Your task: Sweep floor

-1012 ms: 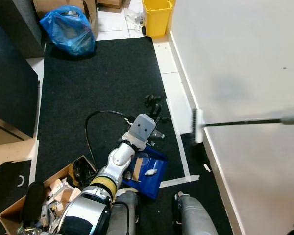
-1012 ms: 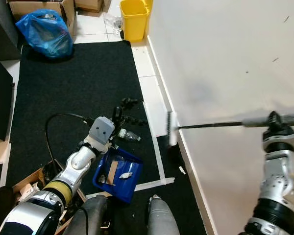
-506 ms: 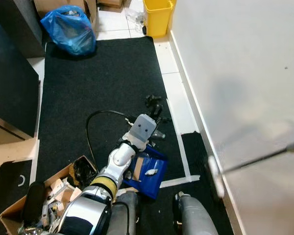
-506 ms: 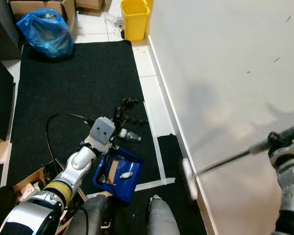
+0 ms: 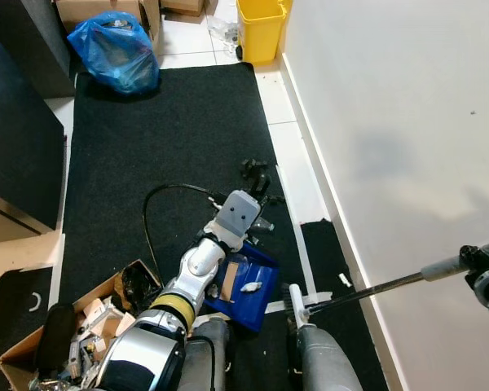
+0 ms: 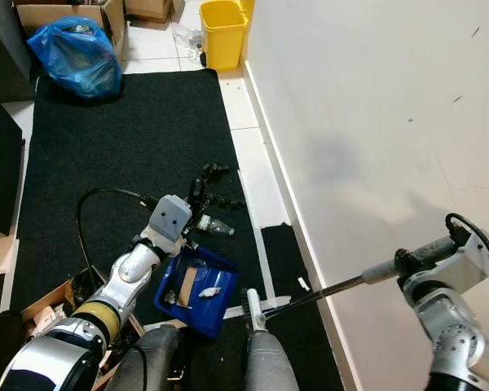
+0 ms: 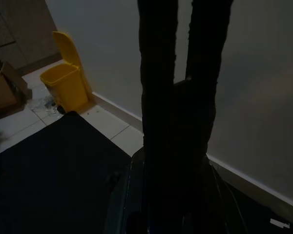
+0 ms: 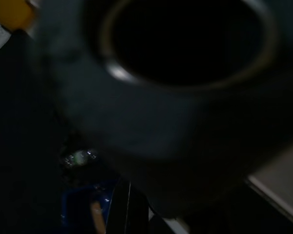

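A: From the head views, where is the broom (image 6: 326, 287)?
B: Its long thin handle slants from the right gripper (image 6: 407, 259) by the wall (image 5: 407, 122) down to the brush head (image 5: 294, 298) on the floor, just beside the white tape (image 5: 306, 259) and the robot's own leg. I judge it light and stiff along the shaft, with soft bristles, so the grey grip near the upper end is the place to hold it. The right gripper is pinching that grip.

A: And the dustpan (image 5: 243, 283)?
B: Blue, lying on the black mat (image 5: 171, 138) with scraps in it, its handle toward the left gripper (image 5: 257, 181). It looks like light, rigid plastic that would tip easily.

A: What is in the way?
B: A small bottle (image 6: 214, 226) by the dustpan, a white scrap (image 5: 344, 279) near the skirting, a box of clutter (image 5: 81, 322) at the robot's left, and the wall tight on its right. The blue bag (image 5: 114, 49) and yellow bin (image 5: 259, 28) stand well apart at the far end.

A: The left wrist view?
B: Two black fingers (image 7: 158, 97) run close together over something dark, with the yellow bin and wall beyond. I think they pinch the dustpan handle, but it is too dim to be sure.

A: The right wrist view?
B: Very dark and blurred. A round dark shape sits close to the lens, with a bit of blue dustpan below.
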You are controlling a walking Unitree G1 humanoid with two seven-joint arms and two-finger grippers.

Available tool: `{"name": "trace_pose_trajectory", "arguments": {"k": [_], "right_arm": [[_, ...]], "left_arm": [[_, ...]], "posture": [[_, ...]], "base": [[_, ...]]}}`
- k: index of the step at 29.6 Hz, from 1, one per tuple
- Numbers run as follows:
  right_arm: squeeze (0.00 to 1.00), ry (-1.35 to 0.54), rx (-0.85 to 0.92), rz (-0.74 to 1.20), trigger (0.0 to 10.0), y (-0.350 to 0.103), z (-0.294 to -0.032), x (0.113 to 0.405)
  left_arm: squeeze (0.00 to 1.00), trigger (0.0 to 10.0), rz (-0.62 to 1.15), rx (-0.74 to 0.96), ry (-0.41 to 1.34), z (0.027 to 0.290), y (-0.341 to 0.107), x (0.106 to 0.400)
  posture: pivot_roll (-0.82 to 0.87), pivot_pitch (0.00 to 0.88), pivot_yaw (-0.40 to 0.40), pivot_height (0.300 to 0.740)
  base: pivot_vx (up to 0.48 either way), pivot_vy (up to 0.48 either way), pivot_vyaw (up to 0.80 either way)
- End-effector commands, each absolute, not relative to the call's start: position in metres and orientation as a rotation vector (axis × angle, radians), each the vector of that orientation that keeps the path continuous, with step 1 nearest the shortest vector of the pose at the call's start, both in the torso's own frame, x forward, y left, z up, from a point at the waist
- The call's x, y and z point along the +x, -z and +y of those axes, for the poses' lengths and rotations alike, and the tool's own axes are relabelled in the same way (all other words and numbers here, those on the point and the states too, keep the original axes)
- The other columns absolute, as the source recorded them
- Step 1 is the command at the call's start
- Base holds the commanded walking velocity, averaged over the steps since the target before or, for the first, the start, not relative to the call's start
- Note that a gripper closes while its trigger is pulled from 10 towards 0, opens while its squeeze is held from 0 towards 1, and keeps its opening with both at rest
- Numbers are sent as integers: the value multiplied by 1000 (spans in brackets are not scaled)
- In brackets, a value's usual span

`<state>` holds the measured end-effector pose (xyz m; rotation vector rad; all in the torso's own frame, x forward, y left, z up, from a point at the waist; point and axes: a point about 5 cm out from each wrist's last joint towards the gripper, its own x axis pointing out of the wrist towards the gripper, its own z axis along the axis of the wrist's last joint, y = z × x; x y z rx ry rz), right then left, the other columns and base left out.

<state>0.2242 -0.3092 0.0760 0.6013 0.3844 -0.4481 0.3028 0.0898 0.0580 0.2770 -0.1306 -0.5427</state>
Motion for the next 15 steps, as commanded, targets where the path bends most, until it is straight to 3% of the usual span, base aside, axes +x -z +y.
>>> {"name": "trace_pose_trajectory", "arguments": {"k": [1, 15], "right_arm": [[0, 463, 676, 340, 10000, -75, -307, 225], [0, 457, 760, 71, 10000, -100, -294, 253]], "left_arm": [[0, 10000, -130, 260, 586, 78, -54, 297], [0, 10000, -128, 258, 590, 77, -53, 295]], "posture": [[-83, 179, -75, 740], [-72, 175, -75, 740]], "base": [[0, 0, 0], [0, 0, 0]]}}
